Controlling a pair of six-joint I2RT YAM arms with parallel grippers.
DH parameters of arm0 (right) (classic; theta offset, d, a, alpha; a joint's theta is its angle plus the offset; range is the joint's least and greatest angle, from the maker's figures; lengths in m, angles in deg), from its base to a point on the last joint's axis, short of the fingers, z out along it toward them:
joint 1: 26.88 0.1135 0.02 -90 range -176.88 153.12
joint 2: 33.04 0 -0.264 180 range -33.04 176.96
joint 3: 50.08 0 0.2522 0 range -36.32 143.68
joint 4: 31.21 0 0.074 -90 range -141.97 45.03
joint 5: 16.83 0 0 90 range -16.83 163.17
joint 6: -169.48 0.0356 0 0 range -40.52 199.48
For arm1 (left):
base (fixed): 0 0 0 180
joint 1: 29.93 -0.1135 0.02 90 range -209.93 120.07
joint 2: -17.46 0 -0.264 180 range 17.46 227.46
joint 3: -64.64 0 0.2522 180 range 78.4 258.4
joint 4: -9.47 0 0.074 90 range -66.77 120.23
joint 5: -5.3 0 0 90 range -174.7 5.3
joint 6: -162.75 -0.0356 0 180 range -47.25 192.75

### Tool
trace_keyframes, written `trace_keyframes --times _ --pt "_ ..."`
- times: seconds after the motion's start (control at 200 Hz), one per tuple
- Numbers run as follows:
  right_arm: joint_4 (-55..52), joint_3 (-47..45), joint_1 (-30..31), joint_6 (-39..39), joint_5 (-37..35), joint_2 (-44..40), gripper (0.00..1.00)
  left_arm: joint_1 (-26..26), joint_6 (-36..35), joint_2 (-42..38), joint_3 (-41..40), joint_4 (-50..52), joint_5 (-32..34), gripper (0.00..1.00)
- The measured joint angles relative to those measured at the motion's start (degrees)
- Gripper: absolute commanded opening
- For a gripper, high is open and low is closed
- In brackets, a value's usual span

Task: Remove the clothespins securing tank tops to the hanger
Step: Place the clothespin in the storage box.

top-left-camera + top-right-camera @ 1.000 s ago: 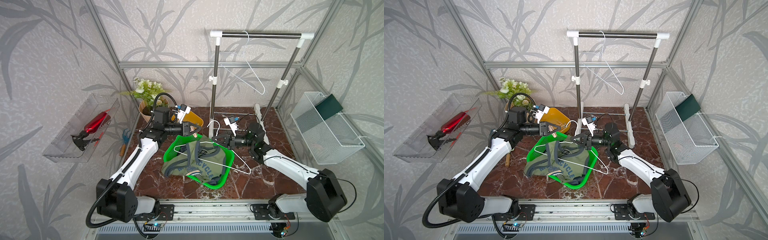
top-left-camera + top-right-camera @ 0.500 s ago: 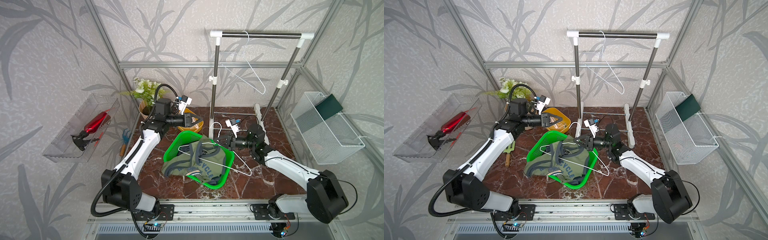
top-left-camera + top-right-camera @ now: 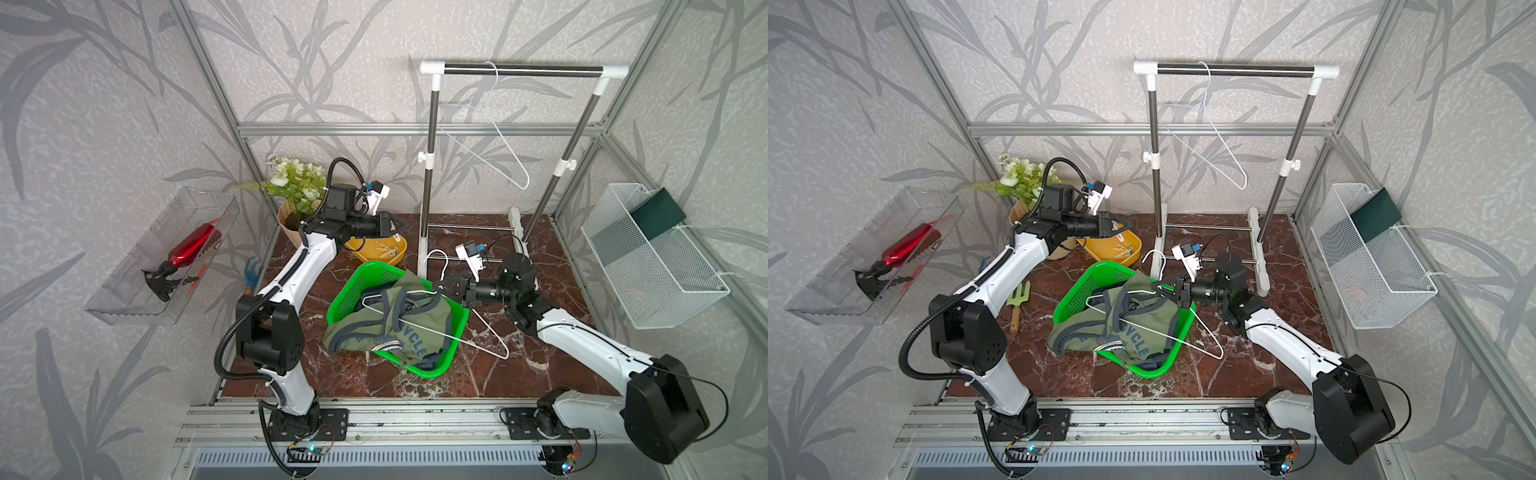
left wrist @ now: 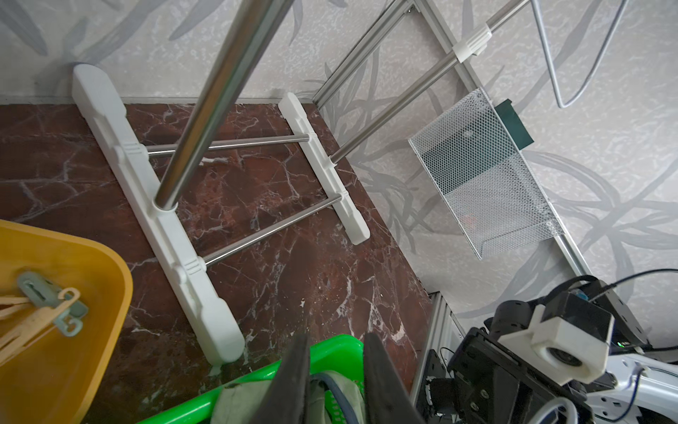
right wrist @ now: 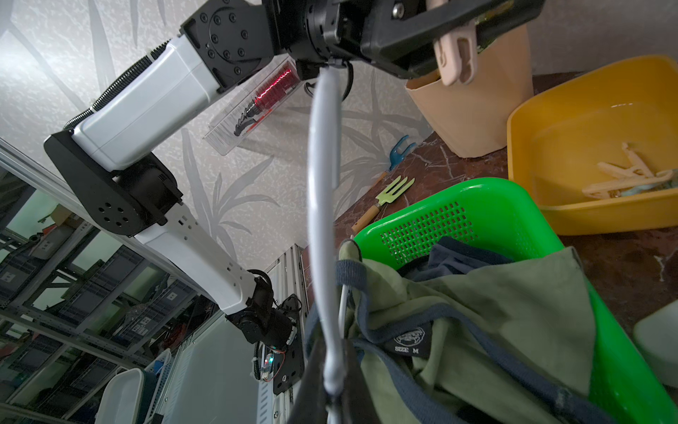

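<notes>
Left gripper (image 3: 395, 224), clamped on one clothespin (image 5: 456, 58), hangs by the yellow tub (image 3: 361, 249) near the worktop's far edge. Centre it over the tub, then release. Right gripper (image 3: 442, 286) grips the hanger (image 5: 323, 183); tank tops (image 3: 415, 320) lie in the green basket (image 3: 353, 291), mid-worktop.

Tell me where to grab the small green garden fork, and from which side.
Take the small green garden fork by its wooden handle, coming straight down from above and closing across the handle's width. It lies flat on the red marble floor, so its underside is shut off; the handle is straight, while the tined head is wide.
</notes>
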State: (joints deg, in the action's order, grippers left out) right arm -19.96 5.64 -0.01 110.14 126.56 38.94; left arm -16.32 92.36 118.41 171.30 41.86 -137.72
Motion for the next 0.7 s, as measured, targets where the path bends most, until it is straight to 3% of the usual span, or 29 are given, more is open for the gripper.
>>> trace_keyframes --times 0.28,0.7 --pt "0.42 -0.09 0.0 0.35 -0.24 0.07 0.0 -1.49 -1.81 11.21 8.83 0.22 5.55 0.0" --pt "-2.19 -0.68 -0.46 -1.4 -0.87 -0.04 0.0 -5.7 3.37 27.41 17.97 -4.63 13.99 0.0"
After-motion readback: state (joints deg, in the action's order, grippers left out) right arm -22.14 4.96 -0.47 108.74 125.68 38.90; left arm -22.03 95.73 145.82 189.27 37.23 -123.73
